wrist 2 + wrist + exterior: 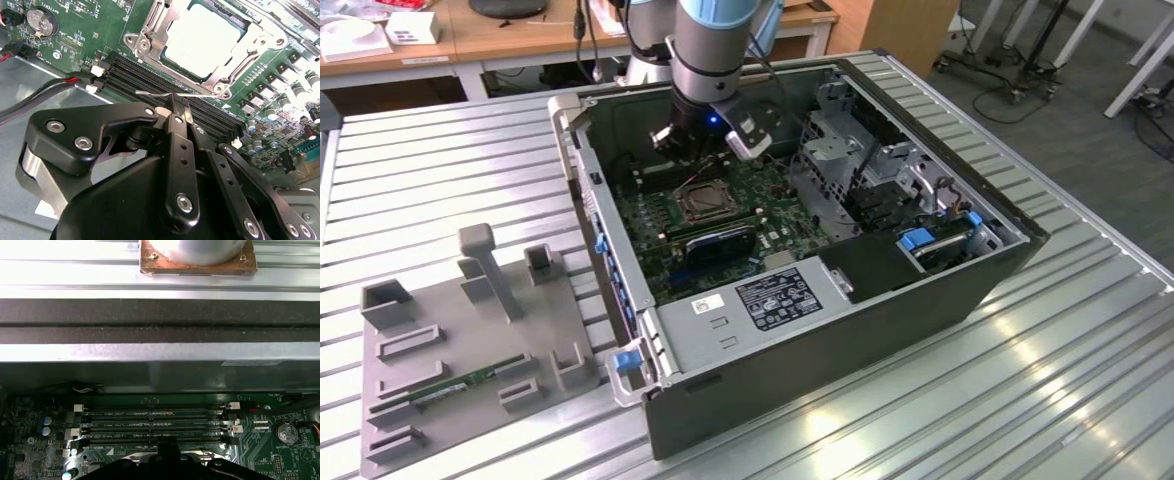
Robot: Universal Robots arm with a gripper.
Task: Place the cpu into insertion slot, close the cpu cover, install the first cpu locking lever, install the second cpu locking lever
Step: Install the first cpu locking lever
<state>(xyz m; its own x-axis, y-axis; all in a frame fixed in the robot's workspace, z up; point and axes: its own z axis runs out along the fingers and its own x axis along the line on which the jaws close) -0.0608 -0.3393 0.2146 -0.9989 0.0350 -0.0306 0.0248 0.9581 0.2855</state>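
We see the cpu (pixel 202 37) seated in the insertion slot (pixel 698 203) near the middle of the green motherboard (pixel 100 30), with the cpu cover (pixel 152 27) lying flat around it. Beside the slot's edge, a thin wire locking lever (pixel 150 93) crosses the memory slots (pixel 135 75). The gripper (pixel 178 102) is closed, its tips at that lever; we cannot tell whether they pinch it.

1 cpu (pixel 200 37), more than 4 memory slots (pixel 150 416)
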